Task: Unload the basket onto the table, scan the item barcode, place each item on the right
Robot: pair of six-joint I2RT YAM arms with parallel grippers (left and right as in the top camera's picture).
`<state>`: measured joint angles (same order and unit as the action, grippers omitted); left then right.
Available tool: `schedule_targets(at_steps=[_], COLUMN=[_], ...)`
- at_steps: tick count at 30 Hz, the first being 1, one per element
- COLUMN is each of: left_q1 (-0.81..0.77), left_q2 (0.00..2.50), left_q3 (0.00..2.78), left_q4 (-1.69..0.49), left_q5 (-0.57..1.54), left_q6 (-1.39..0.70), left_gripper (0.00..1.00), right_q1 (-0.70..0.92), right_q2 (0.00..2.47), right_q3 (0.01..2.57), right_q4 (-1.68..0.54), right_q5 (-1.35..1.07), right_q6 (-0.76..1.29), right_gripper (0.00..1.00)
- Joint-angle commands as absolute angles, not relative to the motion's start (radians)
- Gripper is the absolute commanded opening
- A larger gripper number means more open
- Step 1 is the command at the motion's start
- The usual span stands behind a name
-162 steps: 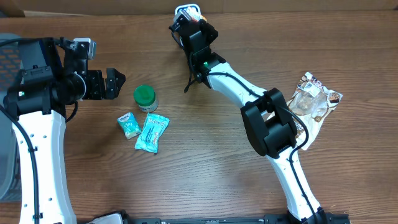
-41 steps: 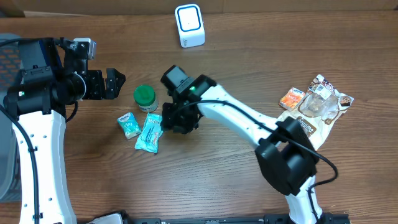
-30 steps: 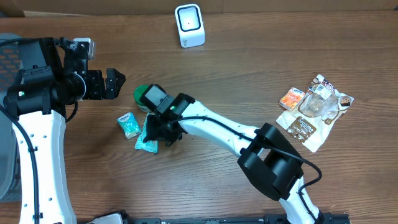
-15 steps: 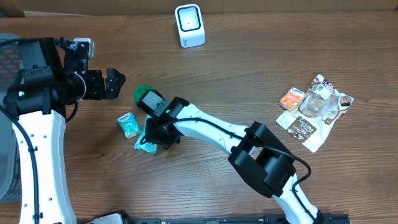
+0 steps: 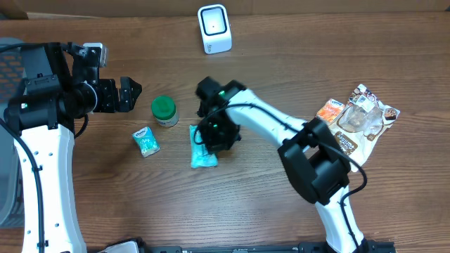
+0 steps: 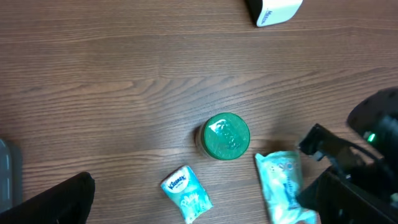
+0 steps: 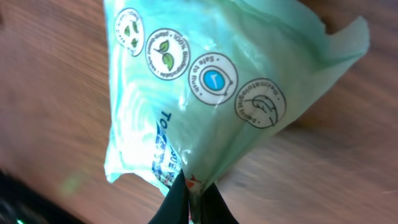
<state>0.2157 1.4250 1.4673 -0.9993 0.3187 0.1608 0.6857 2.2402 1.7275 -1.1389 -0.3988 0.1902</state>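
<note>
Right gripper [image 7: 194, 194] pinches one edge of the teal wipes packet [image 7: 205, 93], jaws closed tight; the packet extends beyond its fingertips, just right of the green-lidded jar [image 5: 164, 109].

**Brown wood table, even light**

The table [image 5: 232, 204] fills all three views. Its top is dark brown wood grain, matte, with the grain running left to right. Light is flat and even, with soft shadows and little glare. A tan cardboard-like strip [image 5: 337, 5] runs along the far edge in overhead. A grey mesh surface [image 5: 8, 67] sits at the left edge.
</note>
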Motion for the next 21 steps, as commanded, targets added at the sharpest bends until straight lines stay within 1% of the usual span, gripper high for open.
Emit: schedule_targets(at_steps=[1,2,4,6,10,13,16,19,21], left_q1=[0.209,0.209,0.209,0.209,0.209,0.209,0.209,0.209,0.209], left_q2=[1.420,1.420,1.420,1.420,1.420,1.420,1.420,1.420,1.420], left_q3=[1.489,1.489,1.489,1.489,1.489,1.489,1.489,1.489,1.489], left_q4=[-0.996,-0.996,-0.996,-0.995,-0.996,-0.996,-0.996,-0.996,-0.996], left_q5=[0.330,0.330,0.330,0.330,0.330,0.330,0.330,0.330,0.330], left_q6=[0.176,0.176,0.176,0.176,0.176,0.176,0.176,0.176,0.176], left_gripper=[0.99,0.99,1.00,1.00,1.00,0.99,1.00,0.99,1.00], right_q1=[0.640,0.621,0.588,0.553,0.479,0.437,0.416,0.417,0.424], right_q2=[2.232,2.233,2.232,2.231,2.229,2.216,2.188,2.167,2.168], right_q3=[1.717,1.717,1.717,1.727,1.795,1.864,1.917,1.920,1.893], right_q4=[-1.174,-1.188,-1.211,-1.240,-1.312,-1.358,-1.376,-1.377,-1.365], right_q5=[-0.441,-0.431,-0.399,-0.378,-0.405,-0.419,-0.438,-0.439,-0.439], right_q6=[-0.168,-0.203,-0.218,-0.218,-0.184,-0.128,-0.065,0.101,0.182], right_gripper=[0.04,0.04,0.11,0.15,0.28,0.31,0.31,0.42,0.59])
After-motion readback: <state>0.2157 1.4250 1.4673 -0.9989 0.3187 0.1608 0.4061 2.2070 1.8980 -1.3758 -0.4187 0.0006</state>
